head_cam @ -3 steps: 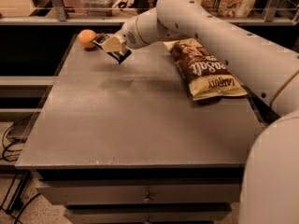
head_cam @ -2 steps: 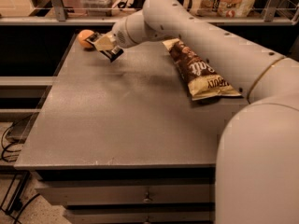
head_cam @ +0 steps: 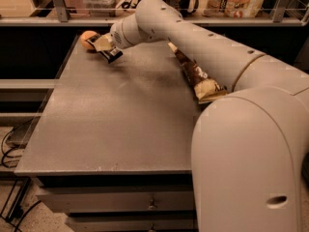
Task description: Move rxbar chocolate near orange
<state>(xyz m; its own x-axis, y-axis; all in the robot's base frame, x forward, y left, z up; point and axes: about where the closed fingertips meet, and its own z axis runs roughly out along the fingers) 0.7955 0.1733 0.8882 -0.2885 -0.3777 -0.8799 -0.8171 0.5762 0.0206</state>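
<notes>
Gripper with rxbar chocolate beside orange

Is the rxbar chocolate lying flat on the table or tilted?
Tilted: the gripper, at the table's far left corner, is releasing the rxbar chocolate slanted, beside the orange.

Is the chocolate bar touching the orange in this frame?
Cannot tell. Camera view: the chocolate bar, being released from the pincer at the far left corner of the table, overlaps the edge of the orange; no gap or contact shows plainly.

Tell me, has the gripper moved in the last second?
Yes. The gripper, now releasing the rxbar chocolate, has shifted left, closer to the orange, which stayed put.
</notes>
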